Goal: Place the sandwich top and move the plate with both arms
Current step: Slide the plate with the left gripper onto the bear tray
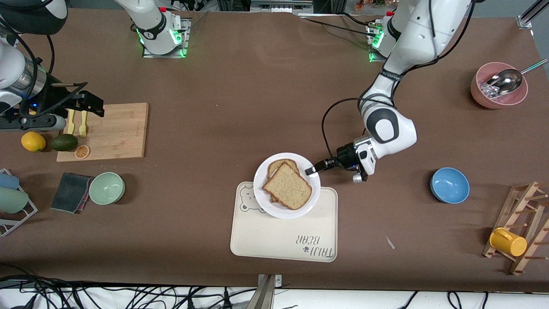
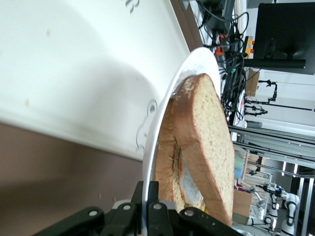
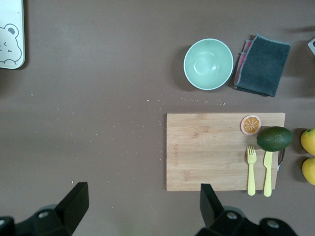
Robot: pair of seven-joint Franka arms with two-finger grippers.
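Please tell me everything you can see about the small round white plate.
The small round white plate looks smooth and glossy, with a shallow raised rim. It sits partly over one corner of the cream rectangular bear-print tray, the corner with the bear face, and juts past the tray's edge. The left wrist view suggests it is tilted. It carries a sandwich: a bare brown wholegrain bread slice lies askew on another slice. The left gripper is shut on its rim at the side toward the left arm's end.

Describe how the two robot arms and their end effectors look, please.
Both arms are glossy white with grey joint bands; their bases glow green. The left end effector is black with thin fingers and a looping black cable. The right end effector is also black, with black cables along its arm.
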